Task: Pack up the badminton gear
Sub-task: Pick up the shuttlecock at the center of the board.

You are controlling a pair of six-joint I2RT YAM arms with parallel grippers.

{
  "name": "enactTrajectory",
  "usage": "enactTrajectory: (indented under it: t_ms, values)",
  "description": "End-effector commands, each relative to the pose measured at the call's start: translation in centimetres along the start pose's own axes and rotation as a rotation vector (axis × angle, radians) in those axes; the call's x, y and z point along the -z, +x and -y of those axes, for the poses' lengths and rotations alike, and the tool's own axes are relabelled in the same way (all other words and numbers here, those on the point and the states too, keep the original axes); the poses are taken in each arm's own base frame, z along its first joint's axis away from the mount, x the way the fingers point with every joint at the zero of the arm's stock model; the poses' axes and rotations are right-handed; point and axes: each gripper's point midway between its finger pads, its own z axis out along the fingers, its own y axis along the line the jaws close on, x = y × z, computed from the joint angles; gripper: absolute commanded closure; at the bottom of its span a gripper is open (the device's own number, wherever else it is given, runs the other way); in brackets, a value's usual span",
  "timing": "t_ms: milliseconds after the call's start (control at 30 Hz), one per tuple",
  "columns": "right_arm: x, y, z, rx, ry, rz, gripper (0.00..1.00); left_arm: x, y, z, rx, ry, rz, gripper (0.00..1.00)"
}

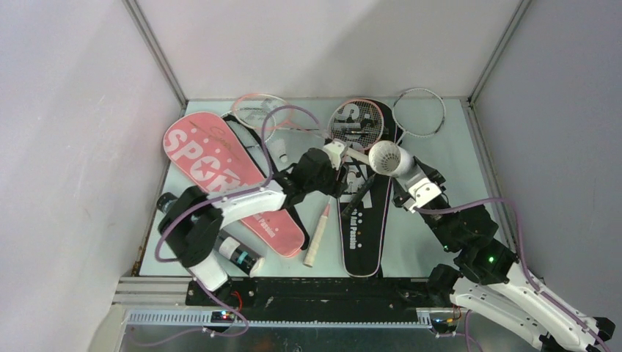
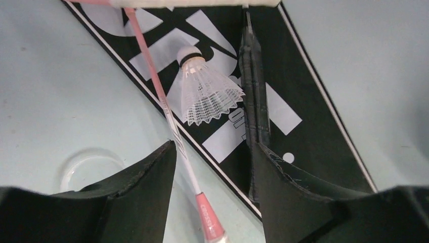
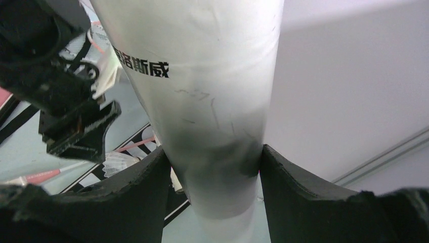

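Observation:
My right gripper (image 1: 408, 174) (image 3: 212, 158) is shut on a white shuttle tube (image 1: 386, 158) (image 3: 202, 76) and holds it above the table, its open end up. My left gripper (image 1: 342, 163) (image 2: 212, 152) is open and empty, hovering over a white plastic shuttlecock (image 2: 205, 91) (image 3: 119, 162). The shuttlecock lies on the black "SPORT" cover (image 1: 363, 220) (image 2: 303, 111), between a pink racket shaft (image 2: 157, 86) and a black racket handle (image 2: 254, 91). The pink cover (image 1: 213, 172) lies at the left. A black tube (image 1: 238, 253) lies by the left arm's base.
Four racket heads lie along the back edge: a pink one (image 1: 257, 110), one on the black cover (image 1: 357, 125) and two white ones (image 1: 419, 111). A small white piece (image 1: 282, 152) lies near the pink cover. A clear round lid (image 2: 88, 167) lies on the table.

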Motion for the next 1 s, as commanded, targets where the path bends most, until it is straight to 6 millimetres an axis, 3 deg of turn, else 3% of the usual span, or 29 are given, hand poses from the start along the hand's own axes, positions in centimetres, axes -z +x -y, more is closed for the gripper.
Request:
enactTrajectory:
  t_ms: [0,167,467,600,800,867,967]
  values:
    - [1.1,-3.1,3.6,-0.027,0.118,0.093,0.50,-2.3,-2.6,0.3,-0.066,-0.010,0.090,0.37]
    - [1.7,-3.6,4.3,-0.036,0.138,0.111,0.50,-5.3,0.0,-0.7,-0.081,-0.053,0.001,0.37]
    - [1.5,-3.4,3.9,-0.040,0.117,0.102,0.50,-7.5,-0.6,-1.3,-0.109,-0.088,-0.006,0.37]
    - [1.4,-3.5,3.7,-0.043,0.110,0.104,0.50,-8.0,-1.0,-1.3,-0.128,-0.094,-0.010,0.51]
    - [1.8,-3.7,3.9,-0.077,0.116,0.121,0.50,-8.0,-1.4,-1.6,-0.142,-0.109,-0.005,0.91]
    - [2.0,-3.9,3.9,-0.093,0.116,0.128,0.50,-7.7,-1.8,-1.6,-0.143,-0.115,-0.001,0.98]
    - [2.0,-3.9,3.8,-0.108,0.109,0.130,0.50,-6.1,-3.3,-1.4,-0.124,-0.118,0.034,1.00]
